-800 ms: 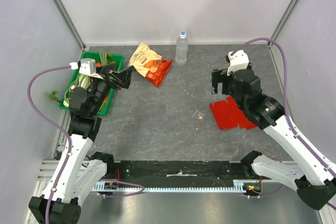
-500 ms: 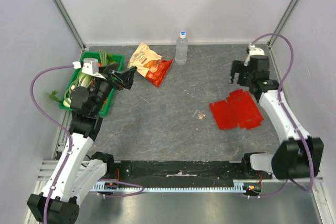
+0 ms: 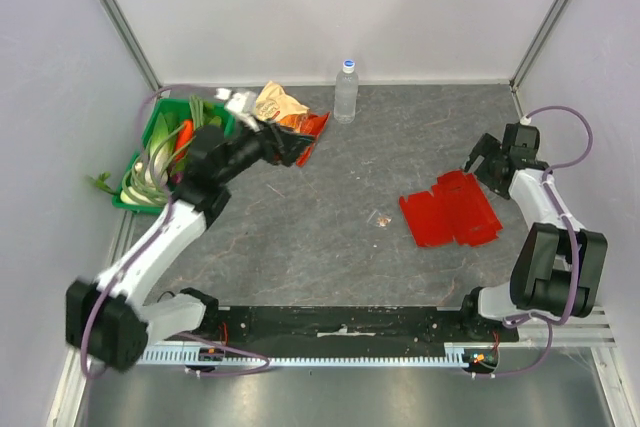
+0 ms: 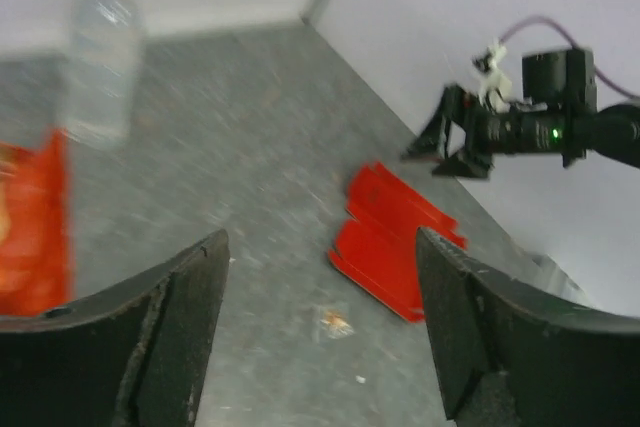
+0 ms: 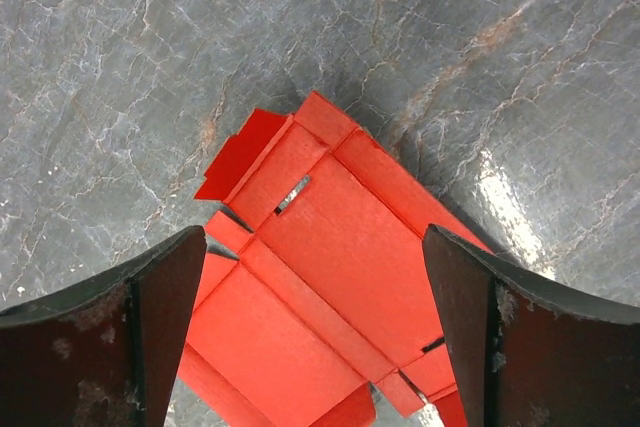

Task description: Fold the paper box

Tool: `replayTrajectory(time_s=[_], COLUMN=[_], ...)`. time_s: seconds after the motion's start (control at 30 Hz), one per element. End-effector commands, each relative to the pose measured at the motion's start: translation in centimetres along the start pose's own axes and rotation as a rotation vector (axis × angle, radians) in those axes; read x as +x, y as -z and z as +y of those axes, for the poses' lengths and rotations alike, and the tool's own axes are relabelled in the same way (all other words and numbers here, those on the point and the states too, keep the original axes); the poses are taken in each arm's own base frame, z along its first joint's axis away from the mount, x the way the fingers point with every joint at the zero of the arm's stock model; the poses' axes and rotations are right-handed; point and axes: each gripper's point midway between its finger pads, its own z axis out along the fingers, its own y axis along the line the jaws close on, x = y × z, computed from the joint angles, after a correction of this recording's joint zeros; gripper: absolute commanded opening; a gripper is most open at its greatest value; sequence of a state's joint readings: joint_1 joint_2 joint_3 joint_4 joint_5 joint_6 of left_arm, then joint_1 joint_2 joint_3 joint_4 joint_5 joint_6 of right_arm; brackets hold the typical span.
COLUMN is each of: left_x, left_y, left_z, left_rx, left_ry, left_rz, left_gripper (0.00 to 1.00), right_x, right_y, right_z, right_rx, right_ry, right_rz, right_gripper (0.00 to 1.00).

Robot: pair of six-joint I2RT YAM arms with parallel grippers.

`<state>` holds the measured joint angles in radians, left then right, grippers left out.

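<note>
The paper box (image 3: 450,209) lies flat and unfolded on the grey table, right of centre, bright red with flaps and creases. My right gripper (image 3: 483,162) is open and empty, just past the sheet's far right corner. In the right wrist view the box (image 5: 340,297) lies below, between my open fingers. My left gripper (image 3: 290,144) is open and empty at the far left, over the snack bag. In the left wrist view the box (image 4: 390,237) lies far off, with the right arm beyond it.
An orange-and-red snack bag (image 3: 286,115) and a clear water bottle (image 3: 345,91) stand at the back. A green basket (image 3: 146,147) of vegetables sits at the left edge. A small scrap (image 3: 380,219) lies left of the box. Walls enclose three sides.
My right arm has swung back from over the box to the right wall side. My left arm has reached forward and right, from the basket to over the snack bag.
</note>
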<state>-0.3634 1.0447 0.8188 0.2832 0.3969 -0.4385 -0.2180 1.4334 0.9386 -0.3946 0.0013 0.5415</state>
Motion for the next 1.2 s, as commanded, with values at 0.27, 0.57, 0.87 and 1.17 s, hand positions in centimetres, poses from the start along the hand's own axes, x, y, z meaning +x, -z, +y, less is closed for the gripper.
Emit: replayTrajectory(time_s=[0.27,0.57,0.87,1.17], left_x=[22.6,32.0,33.6,37.7], left_y=[-10.4,-10.5,-13.1,-15.5], left_z=[-11.6,-15.2,-13.4,-11.2], left_rx=[0.144,-0.123,-0.253,-0.274], left_ry=[0.546,0.778,0.933,0.996], left_rz=[0.573,0.628,0.421,0.314], left_gripper=[0.75,0.74,0.7,0.53], right_x=[-1.6,-3.1,-3.7,-3.3], right_y=[8.6,14.7,16.9,16.1], right_z=[3.8,5.3,5.3,5.3], right_rx=[-0.165,-0.266,-0.294,-0.292], right_ry=[0.017,0.0,0.022,0.052], right_rz=[-0.171,-0.296,-0.359,-0.346], right_gripper=[0.98,0.98,0.98,0.98])
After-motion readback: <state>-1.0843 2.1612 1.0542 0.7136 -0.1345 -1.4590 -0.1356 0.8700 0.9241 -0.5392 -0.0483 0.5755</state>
